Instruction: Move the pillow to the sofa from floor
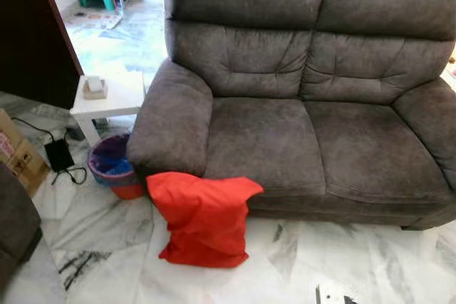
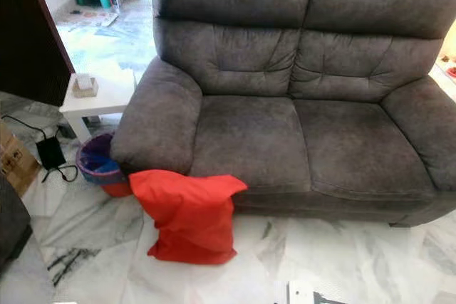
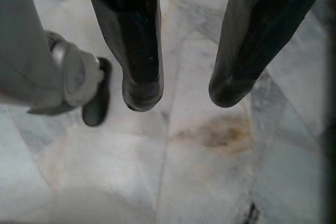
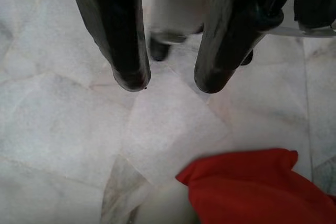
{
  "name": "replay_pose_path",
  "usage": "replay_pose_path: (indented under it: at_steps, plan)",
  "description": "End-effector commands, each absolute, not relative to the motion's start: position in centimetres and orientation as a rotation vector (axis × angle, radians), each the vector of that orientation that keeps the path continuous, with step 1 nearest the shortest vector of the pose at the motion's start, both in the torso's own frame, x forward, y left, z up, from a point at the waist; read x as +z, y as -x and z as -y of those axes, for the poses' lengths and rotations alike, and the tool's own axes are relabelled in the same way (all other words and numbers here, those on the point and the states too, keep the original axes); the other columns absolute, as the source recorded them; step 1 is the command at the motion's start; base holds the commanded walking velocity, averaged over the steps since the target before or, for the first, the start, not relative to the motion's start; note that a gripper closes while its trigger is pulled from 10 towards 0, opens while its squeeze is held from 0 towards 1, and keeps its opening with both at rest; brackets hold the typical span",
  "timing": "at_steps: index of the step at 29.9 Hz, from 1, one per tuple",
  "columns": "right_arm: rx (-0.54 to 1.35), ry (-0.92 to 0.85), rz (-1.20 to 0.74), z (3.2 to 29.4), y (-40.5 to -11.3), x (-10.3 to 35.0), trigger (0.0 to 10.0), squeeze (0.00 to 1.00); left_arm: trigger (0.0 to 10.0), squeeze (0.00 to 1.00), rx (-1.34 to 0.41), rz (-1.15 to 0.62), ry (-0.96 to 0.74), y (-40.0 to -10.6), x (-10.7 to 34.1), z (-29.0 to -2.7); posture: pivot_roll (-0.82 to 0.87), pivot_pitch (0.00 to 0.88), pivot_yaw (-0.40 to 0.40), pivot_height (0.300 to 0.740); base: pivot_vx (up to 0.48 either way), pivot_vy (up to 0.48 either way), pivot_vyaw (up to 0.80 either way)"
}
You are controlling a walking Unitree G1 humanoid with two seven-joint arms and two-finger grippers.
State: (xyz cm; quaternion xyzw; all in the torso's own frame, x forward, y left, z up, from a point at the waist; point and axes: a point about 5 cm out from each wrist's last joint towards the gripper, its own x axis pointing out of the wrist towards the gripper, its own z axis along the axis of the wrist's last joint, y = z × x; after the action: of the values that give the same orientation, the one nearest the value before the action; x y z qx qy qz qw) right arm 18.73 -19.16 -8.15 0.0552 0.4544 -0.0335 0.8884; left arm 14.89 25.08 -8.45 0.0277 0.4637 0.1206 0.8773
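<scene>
A red pillow (image 1: 204,218) stands on the white marble floor (image 1: 107,261), leaning against the front of a grey two-seat sofa (image 1: 306,105) below its left armrest. In the right wrist view a corner of the red pillow (image 4: 252,187) lies on the floor beyond my right gripper (image 4: 168,82), which is open and holds nothing. My left gripper (image 3: 184,95) hangs open above bare floor, apart from the pillow.
A small bin (image 1: 114,169) with a blue liner stands by the sofa's left armrest. Beside it is a white side table (image 1: 114,101) with a small box. A black charger and cable (image 1: 60,156) lie on the floor, and a cardboard box (image 1: 18,154) sits at far left.
</scene>
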Motion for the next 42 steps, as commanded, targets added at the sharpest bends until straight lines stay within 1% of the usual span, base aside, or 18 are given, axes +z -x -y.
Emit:
replay_pose_path:
  at_steps: [1, 24, 42]
  plan:
    - [-0.088, -0.107, -0.966, 19.89, -18.04, -8.39, 10.0, 0.00, 10.0, 0.00, 0.249, -0.999, -0.043, -14.17, -8.93, -24.50, 0.08, 0.119, -0.030, 0.740, 0.000, 0.368, 0.00]
    - [-0.088, -0.107, -0.966, 19.86, -17.99, -8.42, 10.0, 0.00, 10.0, 0.00, 0.248, -1.002, -0.043, -14.10, -8.93, -24.58, 0.07, 0.118, -0.023, 0.740, 0.000, 0.368, 0.00]
    - [-0.090, -0.110, -0.962, 19.78, -18.00, -8.42, 10.0, 0.00, 10.0, 0.00, 0.230, -1.000, -0.026, -14.13, -8.93, -24.50, 0.07, 0.109, -0.020, 0.740, 0.000, 0.000, 0.00]
